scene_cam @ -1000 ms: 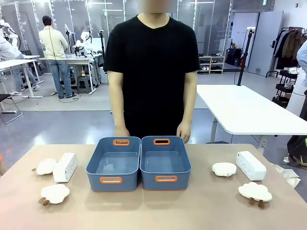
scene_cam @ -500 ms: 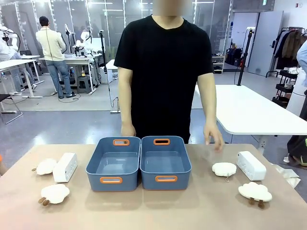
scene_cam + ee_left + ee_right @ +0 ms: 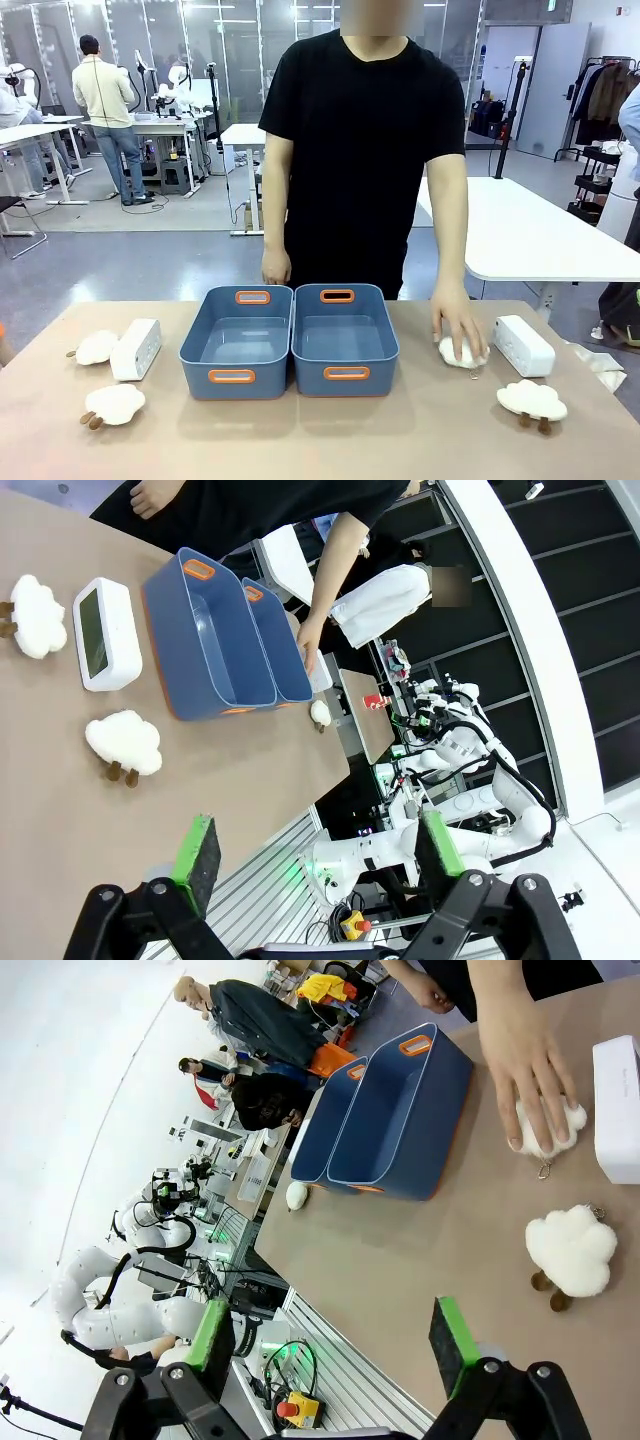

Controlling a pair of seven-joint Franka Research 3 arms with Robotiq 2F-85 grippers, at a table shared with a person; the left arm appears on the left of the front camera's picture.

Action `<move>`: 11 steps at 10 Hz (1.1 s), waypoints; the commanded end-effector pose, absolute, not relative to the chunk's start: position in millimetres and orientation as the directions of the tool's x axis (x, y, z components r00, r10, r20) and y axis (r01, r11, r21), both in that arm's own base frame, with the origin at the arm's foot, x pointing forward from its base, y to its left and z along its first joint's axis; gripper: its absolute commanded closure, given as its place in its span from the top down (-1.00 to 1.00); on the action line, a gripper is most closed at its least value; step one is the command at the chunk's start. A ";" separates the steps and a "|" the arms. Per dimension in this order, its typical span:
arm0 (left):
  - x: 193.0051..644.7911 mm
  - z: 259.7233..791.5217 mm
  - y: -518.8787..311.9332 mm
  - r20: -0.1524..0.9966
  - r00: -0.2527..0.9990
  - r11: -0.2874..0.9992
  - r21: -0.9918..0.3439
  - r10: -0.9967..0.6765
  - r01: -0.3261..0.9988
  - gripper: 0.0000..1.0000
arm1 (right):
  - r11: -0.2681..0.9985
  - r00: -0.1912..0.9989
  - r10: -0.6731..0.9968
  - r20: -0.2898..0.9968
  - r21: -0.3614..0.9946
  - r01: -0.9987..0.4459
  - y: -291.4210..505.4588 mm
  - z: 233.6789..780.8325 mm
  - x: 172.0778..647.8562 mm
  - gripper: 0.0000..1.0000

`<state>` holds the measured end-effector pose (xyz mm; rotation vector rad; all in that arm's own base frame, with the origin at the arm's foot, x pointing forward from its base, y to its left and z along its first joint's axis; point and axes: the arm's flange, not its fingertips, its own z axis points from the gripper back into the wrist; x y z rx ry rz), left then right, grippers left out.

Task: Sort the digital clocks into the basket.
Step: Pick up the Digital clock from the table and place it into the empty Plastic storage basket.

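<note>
**Digital clocks on the counter, both jaws released and empty**

Left digital clock [image 3: 135, 349] well ahead of the open left jaws. Right digital clock [image 3: 523, 345] well ahead of the open right jaws. Neither in the left basket [image 3: 200, 378] nor the right basket [image 3: 380, 378]. Person's hand [image 3: 460, 328] flat, palm down, on a cloud plush [image 3: 468, 358] just beside the right clock.

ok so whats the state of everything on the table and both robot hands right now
left basket, empty
right basket, empty
left clock, on the table, outside the baskets
right clock, on the table, outside the baskets
cloud toy, under the person's hand
left robot hand, open, holding nothing
right robot hand, open, holding nothing
</note>
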<state>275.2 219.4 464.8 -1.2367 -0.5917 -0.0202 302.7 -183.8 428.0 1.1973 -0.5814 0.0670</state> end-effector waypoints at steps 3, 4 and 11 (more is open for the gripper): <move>273.8 465.0 220.9 0.446 0.849 0.340 -0.874 0.284 0.346 1.00 | 0.371 0.847 -0.255 0.467 0.856 -0.360 -183.5 428.8 304.6 1.00; 273.8 465.0 220.9 0.446 0.849 0.340 -0.874 0.284 0.346 1.00 | 0.371 0.847 -0.255 0.467 0.856 -0.360 -183.5 428.8 304.6 1.00; 273.8 465.0 220.9 0.446 0.849 0.340 -0.874 0.284 0.346 1.00 | 0.371 0.847 -0.255 0.467 0.856 -0.360 -183.5 428.8 304.6 1.00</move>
